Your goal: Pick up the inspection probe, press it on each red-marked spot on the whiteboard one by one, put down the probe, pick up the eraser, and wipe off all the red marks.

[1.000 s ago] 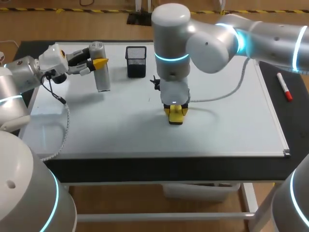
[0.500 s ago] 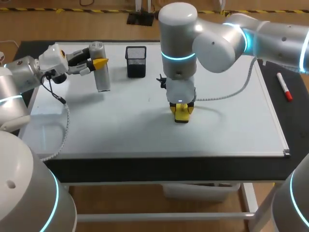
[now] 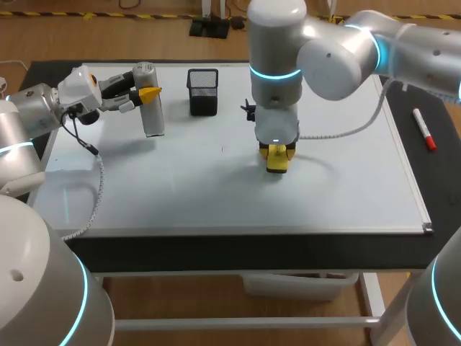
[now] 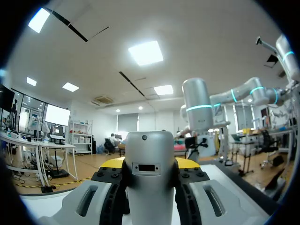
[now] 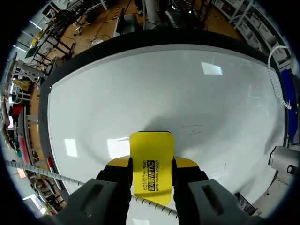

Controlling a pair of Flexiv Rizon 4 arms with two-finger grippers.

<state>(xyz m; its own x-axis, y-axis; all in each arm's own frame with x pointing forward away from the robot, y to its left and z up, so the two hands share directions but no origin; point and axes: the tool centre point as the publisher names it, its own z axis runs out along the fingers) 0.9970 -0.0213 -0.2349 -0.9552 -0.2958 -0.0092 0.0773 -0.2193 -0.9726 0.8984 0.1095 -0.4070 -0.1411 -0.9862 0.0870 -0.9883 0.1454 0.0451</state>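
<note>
Yellow eraser (image 5: 151,149) sits gripped inside right claw (image 5: 151,165).

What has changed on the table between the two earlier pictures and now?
The right gripper, shut on the yellow eraser, slid over the whiteboard toward my right side and slightly toward the far edge. Nothing was grasped or released. The left gripper holding the probe, the mesh cup and the red marker stayed in place.

light: bright, from above | shadows: soft, grey, on whiteboard (image 3: 346,180) middle and upper left | glare: pale patch lower left
</note>
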